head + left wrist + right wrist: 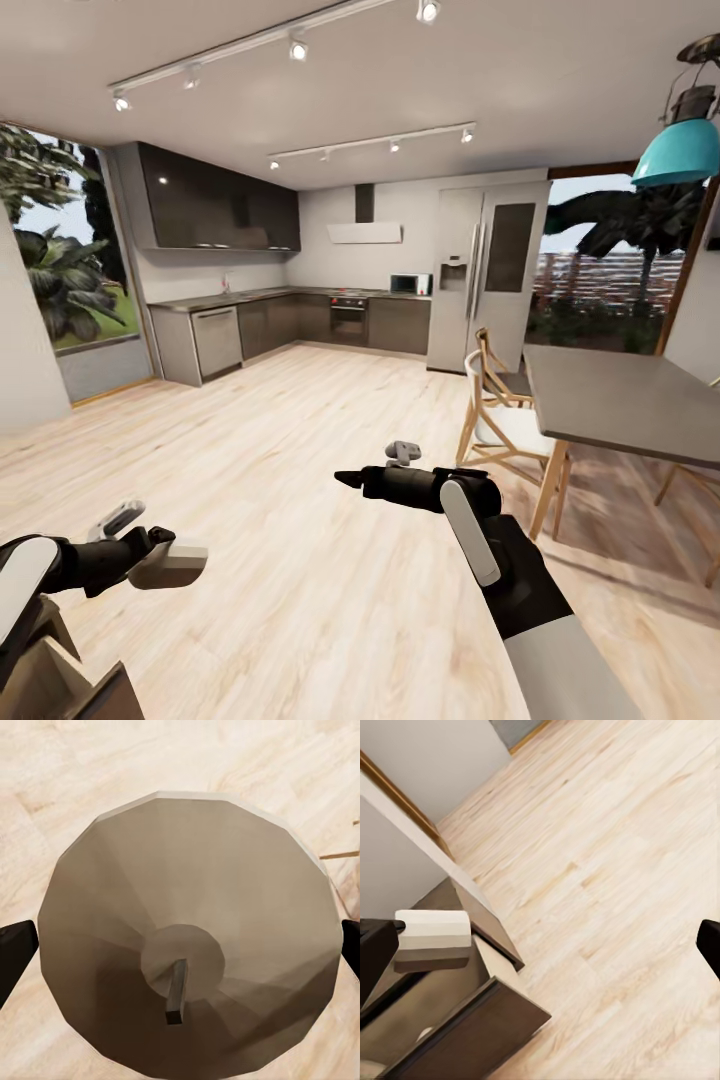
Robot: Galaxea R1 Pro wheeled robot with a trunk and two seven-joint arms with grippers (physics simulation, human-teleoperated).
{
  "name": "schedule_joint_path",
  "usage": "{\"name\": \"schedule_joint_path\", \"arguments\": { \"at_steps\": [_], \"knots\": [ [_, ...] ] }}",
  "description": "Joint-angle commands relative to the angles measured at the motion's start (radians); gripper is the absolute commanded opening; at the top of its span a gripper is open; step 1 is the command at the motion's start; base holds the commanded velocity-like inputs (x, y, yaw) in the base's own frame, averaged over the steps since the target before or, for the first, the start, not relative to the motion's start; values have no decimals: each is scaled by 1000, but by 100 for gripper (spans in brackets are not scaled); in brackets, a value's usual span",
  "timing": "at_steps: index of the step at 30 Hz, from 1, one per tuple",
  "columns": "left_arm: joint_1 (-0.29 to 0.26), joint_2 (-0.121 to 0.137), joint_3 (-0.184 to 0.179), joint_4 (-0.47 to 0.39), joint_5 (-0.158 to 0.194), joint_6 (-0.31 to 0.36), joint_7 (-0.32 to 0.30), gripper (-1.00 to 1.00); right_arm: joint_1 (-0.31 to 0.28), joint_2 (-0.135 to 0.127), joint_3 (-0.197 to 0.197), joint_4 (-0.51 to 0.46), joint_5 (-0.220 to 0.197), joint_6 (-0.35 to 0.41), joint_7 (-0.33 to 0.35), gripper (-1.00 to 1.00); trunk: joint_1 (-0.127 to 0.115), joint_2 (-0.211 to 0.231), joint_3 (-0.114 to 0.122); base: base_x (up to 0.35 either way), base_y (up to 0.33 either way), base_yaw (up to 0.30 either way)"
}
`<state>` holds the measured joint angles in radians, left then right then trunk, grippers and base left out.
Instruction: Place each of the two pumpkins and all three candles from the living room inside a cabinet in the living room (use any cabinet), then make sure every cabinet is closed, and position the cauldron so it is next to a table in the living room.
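Observation:
My left gripper (150, 552) is low at the left of the head view, shut on a cream-white candle (170, 565). The left wrist view looks down on the candle's (187, 930) top and dark wick, with a finger at each side. My right gripper (372, 468) is at mid-picture, pointing left, open and holding nothing. In the right wrist view the held candle (433, 930) hangs over a dark brown cabinet (472, 1035) with a drawer pulled open. The cabinet's edge (60, 680) shows under my left arm. Pumpkins, cauldron and low table are out of view.
A kitchen with grey cabinets (290, 325) and a tall fridge (490, 280) lines the far wall. A dark dining table (620, 400) with wooden chairs (505, 425) stands at the right under a teal lamp (680, 150). Pale wood floor (300, 420) lies between.

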<state>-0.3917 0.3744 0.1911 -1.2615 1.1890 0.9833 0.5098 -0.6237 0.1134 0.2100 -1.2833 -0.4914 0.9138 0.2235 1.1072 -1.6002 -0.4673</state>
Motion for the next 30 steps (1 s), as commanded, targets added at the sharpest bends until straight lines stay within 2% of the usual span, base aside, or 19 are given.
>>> {"name": "schedule_joint_path", "arguments": {
  "at_steps": [1,19,27,30],
  "knots": [
    [-1,0,1,-1,11,3,9,-100,-1,0,-1,-1,8,4,8,100,0,-1,-1,242,-240,269],
    [-1,-2,-4,-1,11,3,9,-100,-1,0,0,-1,9,4,8,100,0,-1,-1,288,-160,269],
    [-1,-3,-5,-1,12,3,7,-100,-1,0,0,0,8,4,7,100,0,-1,-1,60,-34,269],
    [-1,-3,-23,-1,12,2,7,-100,-1,-1,0,0,8,4,8,100,0,-1,-1,2,-1,269]
  ]
}}
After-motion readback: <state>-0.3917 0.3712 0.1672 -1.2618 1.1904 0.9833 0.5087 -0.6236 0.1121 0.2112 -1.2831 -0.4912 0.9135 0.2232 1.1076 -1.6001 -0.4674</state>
